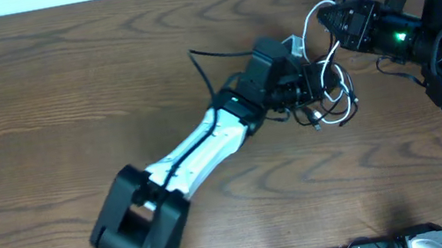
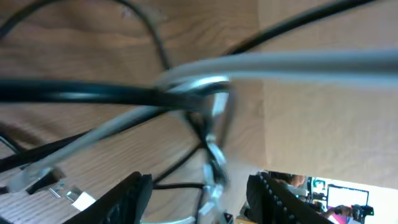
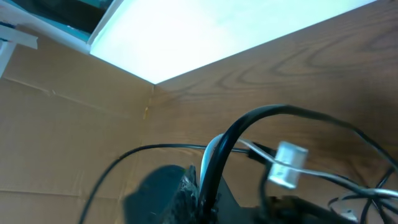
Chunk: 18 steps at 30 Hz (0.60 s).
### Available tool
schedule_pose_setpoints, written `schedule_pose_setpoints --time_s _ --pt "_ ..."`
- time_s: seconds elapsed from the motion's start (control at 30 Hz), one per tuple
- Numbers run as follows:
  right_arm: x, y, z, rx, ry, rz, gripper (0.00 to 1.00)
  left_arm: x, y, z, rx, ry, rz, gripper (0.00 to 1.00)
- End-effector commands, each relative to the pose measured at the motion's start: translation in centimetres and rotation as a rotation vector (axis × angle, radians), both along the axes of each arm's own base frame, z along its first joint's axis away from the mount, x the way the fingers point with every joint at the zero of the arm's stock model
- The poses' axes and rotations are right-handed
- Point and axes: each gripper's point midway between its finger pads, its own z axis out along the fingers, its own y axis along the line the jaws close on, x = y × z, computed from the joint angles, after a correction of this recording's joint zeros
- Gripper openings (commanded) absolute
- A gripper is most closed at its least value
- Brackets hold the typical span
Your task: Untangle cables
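Closest to us, the left gripper (image 1: 309,85) reaches in low over the wooden table (image 1: 65,95). In its wrist view its fingers (image 2: 127,199) stand apart, with cords showing in the gap, so we read it as spread and pinching nothing. Just past the fingertips lie the cables (image 1: 332,93), knotted together near the middle of the table, right of centre. The black cord (image 2: 74,93) runs across and meets the white cord (image 2: 323,62) at a tight crossing. Farther off, the right gripper (image 1: 327,18) is pressed together at the top of the tangle. Both cords hang from its tips, and we cannot tell whether it pinches one or both. A small white plug (image 3: 287,165) hangs just beyond it.

We judge these cords light, limp and a little springy, with smooth jackets that could slide through a loose pinch. The plugs are likely to snag in the loops. We would grip a free run of one cord near its plug, away from the crossing.
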Motion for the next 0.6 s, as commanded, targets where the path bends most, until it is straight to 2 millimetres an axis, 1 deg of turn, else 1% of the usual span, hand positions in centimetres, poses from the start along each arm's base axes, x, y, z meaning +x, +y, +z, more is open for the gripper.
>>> schedule_pose_setpoints --time_s 0.0,0.13,0.2,0.27,0.43,0.57 --pt "0.0 -0.2 0.6 -0.011 -0.025 -0.001 0.01 0.4 -0.7 -2.1 0.012 0.069 0.044 0.55" --pt "0.0 -0.2 0.6 -0.011 -0.025 -0.001 0.01 0.6 -1.2 -3.4 0.014 0.076 0.045 0.54" --pt "0.0 -0.2 0.6 -0.011 -0.024 -0.001 0.01 1.0 -1.4 -3.3 0.006 0.057 0.057 0.54" --pt "-0.1 -0.2 0.4 -0.012 -0.017 0.0 0.01 1.7 -1.4 -2.9 -0.003 0.028 0.078 0.54" --pt "-0.4 0.5 0.2 -0.013 -0.004 0.017 0.01 2.4 -2.4 -0.8 -0.08 -0.052 0.075 0.54" --pt "-0.6 1.1 0.3 -0.013 -0.01 0.035 0.01 2.4 -2.6 -0.9 -0.072 -0.062 0.088 0.54"
